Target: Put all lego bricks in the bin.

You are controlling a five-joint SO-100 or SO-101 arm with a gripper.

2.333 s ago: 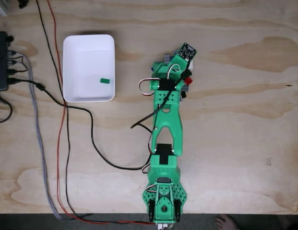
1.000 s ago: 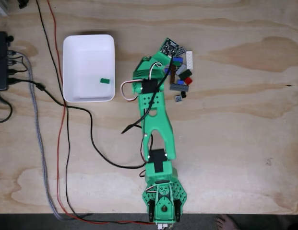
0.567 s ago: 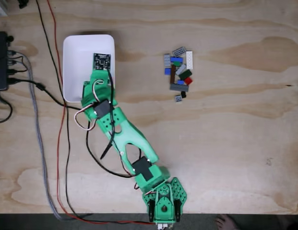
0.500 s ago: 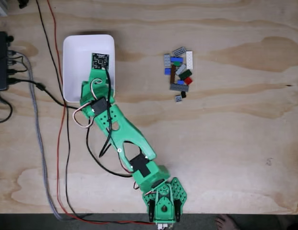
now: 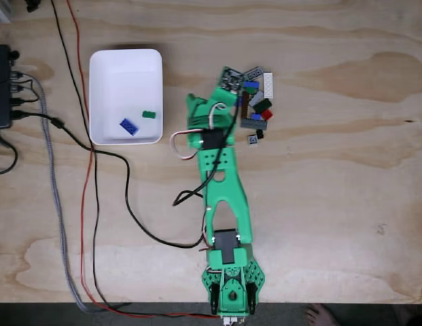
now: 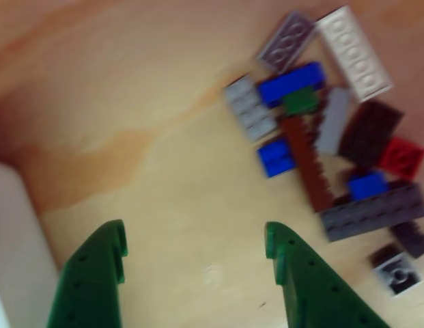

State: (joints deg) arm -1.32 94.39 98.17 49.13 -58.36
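A cluster of small lego bricks [image 5: 255,102] in grey, blue, green, red, white, brown and black lies on the wooden tabletop [image 5: 333,204], to the right of centre in the fixed view. A white bin [image 5: 126,68] sits well to the left of the cluster and holds a blue brick [image 5: 128,125] and a green brick [image 5: 149,114]. The green arm [image 5: 221,183] stretches from its base at the bottom edge straight up toward the pile, its wrist tilted slightly right. In the other view the end effector [image 6: 194,246] is partly open and holds nothing, its two green fingers [image 6: 95,273] above bare wood just left of the bricks [image 6: 334,130]. Black, red and grey cables [image 5: 75,170] run down the left side. No writing can be read.
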